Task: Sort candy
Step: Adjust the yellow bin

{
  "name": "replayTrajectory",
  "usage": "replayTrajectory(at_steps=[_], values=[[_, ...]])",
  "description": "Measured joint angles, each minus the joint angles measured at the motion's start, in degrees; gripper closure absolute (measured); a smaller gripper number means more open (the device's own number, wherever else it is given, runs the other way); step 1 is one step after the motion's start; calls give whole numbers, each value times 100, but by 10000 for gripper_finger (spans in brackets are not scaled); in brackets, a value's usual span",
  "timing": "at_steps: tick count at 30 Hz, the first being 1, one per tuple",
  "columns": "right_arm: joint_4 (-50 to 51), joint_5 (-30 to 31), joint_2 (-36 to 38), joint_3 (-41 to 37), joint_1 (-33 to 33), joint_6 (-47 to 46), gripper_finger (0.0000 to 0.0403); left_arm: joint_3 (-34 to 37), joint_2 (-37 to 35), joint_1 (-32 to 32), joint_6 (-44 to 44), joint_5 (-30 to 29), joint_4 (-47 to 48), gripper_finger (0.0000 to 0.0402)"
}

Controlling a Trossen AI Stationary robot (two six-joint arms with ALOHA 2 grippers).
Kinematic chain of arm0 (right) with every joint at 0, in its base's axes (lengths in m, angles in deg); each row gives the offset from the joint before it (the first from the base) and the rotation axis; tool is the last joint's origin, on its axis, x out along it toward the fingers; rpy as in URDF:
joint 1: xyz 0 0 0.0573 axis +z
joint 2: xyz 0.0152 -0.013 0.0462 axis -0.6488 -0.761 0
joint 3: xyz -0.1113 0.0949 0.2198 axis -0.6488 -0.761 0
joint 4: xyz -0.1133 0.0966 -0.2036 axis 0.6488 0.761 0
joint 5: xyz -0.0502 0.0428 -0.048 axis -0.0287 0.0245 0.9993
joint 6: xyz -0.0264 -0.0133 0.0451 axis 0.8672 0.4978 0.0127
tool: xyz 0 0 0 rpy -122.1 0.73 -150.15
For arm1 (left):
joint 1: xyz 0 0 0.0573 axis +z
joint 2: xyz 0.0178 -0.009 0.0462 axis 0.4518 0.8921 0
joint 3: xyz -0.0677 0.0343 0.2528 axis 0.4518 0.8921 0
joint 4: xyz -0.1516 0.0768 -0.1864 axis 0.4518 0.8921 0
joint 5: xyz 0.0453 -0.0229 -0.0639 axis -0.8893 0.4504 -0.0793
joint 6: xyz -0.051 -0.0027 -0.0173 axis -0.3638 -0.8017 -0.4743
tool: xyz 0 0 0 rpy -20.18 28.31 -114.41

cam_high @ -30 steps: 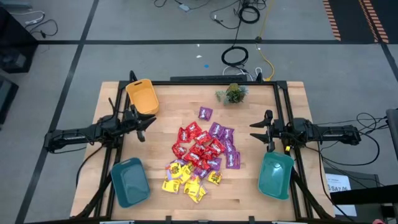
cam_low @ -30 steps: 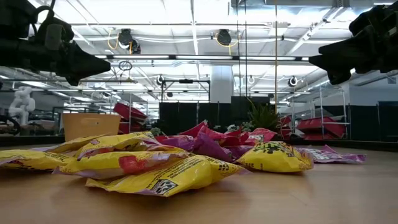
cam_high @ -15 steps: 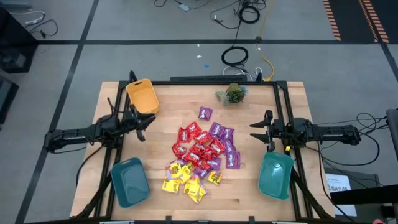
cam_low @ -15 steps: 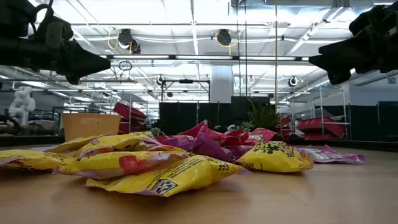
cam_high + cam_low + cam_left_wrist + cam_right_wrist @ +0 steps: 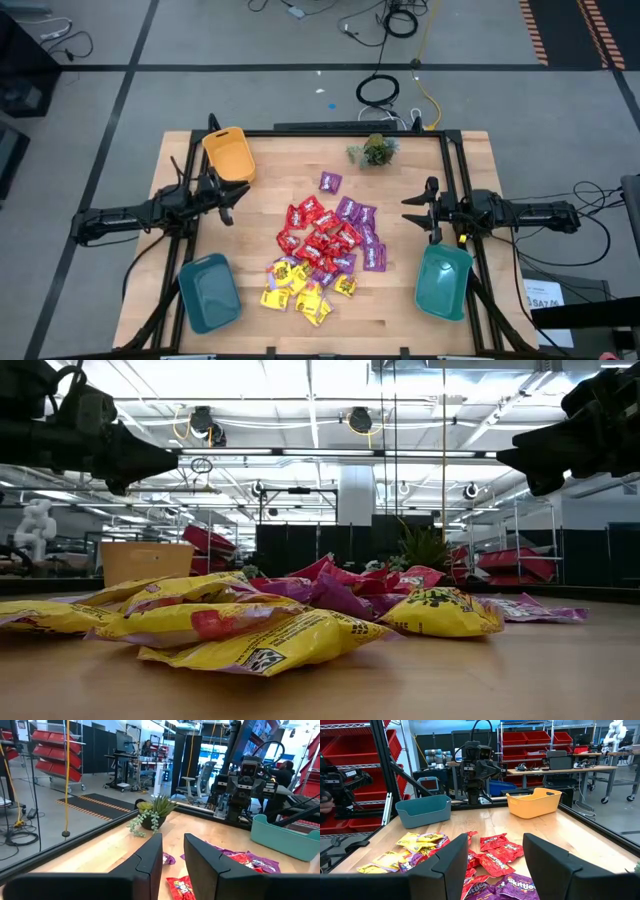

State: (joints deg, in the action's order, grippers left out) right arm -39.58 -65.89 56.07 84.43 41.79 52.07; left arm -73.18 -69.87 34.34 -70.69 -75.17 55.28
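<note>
The heap of small shiny wrapped candy packets [image 5: 322,252] lies on the bare middle of the wooden slatted table [image 5: 270,190], and everything else can be placed from it. The heap is longer than wide: its long axis runs from a single purple packet [image 5: 330,182], lying apart on the side towards the small green potted plant [image 5: 376,151], down to the yellow packets [image 5: 298,288] at the near end. Red packets [image 5: 316,228] fill the middle, and more purple ones [image 5: 365,235] sit along the side facing the right arm. Single packets lie flat at mixed angles, so no shared direction can be told.

The left gripper [image 5: 228,200] hangs above the table well apart from the heap, on the side of the orange plastic bin [image 5: 228,154], its tips pointing at the heap. Its two dark fingers [image 5: 146,865] stand a narrow gap apart with nothing between them.

The right gripper [image 5: 414,212] hangs on the opposite side of the heap, also pointing at it, just above the teal plastic bin [image 5: 444,282]. Its fingers [image 5: 454,865] are about half open and empty.

A second teal plastic bin [image 5: 208,292] sits beside the heap's yellow end, on the left arm's side
</note>
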Motion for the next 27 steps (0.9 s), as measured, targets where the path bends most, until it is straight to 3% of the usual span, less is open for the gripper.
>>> replayTrajectory(at_steps=[11, 22, 27], values=[[0, 0, 0, 0, -2, 0, 220, 0, 0, -2, -106, -734, -22, 219], [0, 0, 1, 0, -1, -1, 220, -4, -1, 0, -350, -836, -61, 214], [0, 0, 0, 0, 0, 0, 220, -24, 3, 14, -990, -1631, 42, 214]])
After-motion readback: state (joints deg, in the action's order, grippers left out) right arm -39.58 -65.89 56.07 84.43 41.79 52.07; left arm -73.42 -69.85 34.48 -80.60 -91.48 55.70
